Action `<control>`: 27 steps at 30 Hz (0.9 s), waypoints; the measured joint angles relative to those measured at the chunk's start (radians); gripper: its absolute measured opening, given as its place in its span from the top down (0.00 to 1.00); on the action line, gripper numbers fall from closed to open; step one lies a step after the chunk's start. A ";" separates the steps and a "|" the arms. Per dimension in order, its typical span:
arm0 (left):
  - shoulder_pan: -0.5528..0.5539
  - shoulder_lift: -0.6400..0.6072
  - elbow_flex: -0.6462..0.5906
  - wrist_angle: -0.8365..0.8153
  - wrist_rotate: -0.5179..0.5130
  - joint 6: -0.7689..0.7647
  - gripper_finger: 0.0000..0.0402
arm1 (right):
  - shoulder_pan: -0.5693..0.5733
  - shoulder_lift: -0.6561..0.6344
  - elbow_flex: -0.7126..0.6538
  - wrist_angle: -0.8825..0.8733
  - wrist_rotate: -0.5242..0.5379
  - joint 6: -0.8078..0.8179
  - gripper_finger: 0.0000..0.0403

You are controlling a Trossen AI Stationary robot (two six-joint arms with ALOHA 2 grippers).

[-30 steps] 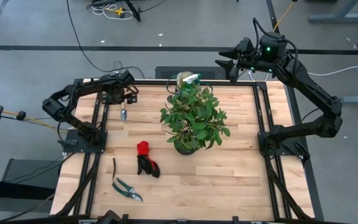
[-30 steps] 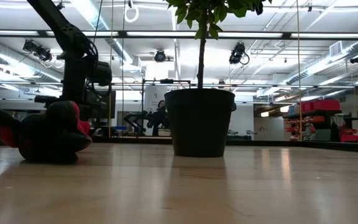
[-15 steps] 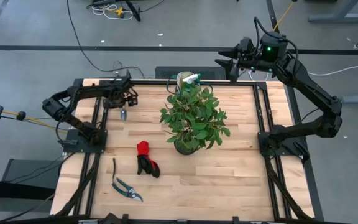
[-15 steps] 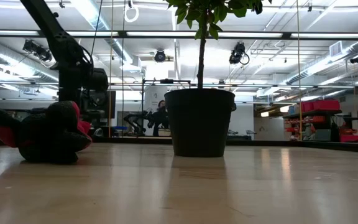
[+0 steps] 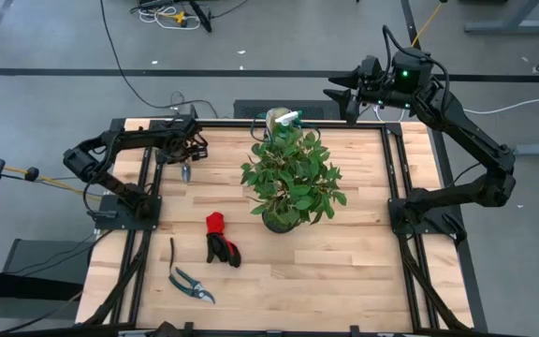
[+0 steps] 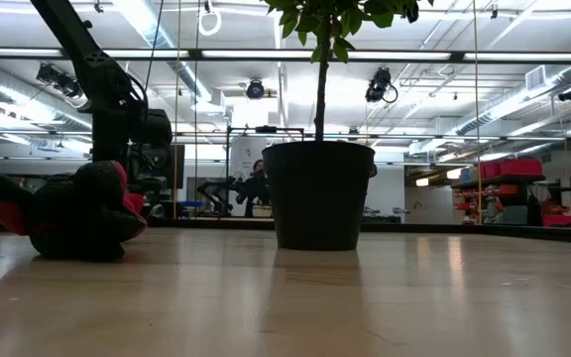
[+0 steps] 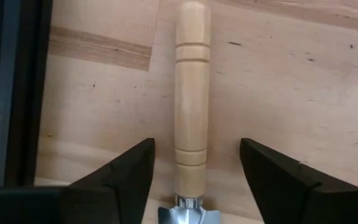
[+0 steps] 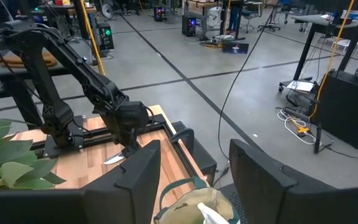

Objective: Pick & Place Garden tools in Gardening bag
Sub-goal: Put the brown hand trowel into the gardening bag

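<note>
Across the middle of the high view, we see the wooden table [image 5: 344, 271] carrying a leafy potted plant [image 5: 291, 178] at its centre. At the table's upper edge, just above the foliage, sits the tan gardening bag [image 5: 277, 120] with a green spray bottle [image 5: 289, 117] showing at its top.

At upper right of the frame, the right arm is raised beyond the table's far edge, and its right gripper [image 5: 337, 94] stands with fingers spread, grasping nothing; the right wrist view shows the bag below those fingers.

At upper left, the left gripper [image 5: 188, 154] is over the trowel [image 5: 185, 172], which lies on the table. In the left wrist view, we see the trowel's wooden handle [image 7: 191, 93] lying between the two fingers [image 7: 120, 174], which are spread and clear of it on both sides.

Below the plant to the left lie the red-and-black gloves [image 5: 219, 238]. At lower left lie the pruning shears [image 5: 191, 283], with a thin dark tool [image 5: 171, 249] just above them.
</note>
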 joint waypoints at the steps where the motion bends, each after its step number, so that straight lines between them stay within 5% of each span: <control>1: 0.000 0.000 0.000 0.000 -0.001 0.000 0.42 | 0.000 0.000 0.000 0.000 0.000 0.000 0.52; 27: 0.001 0.001 -0.001 -0.002 -0.004 0.000 0.67 | 0.000 0.000 0.000 0.000 0.000 0.000 0.52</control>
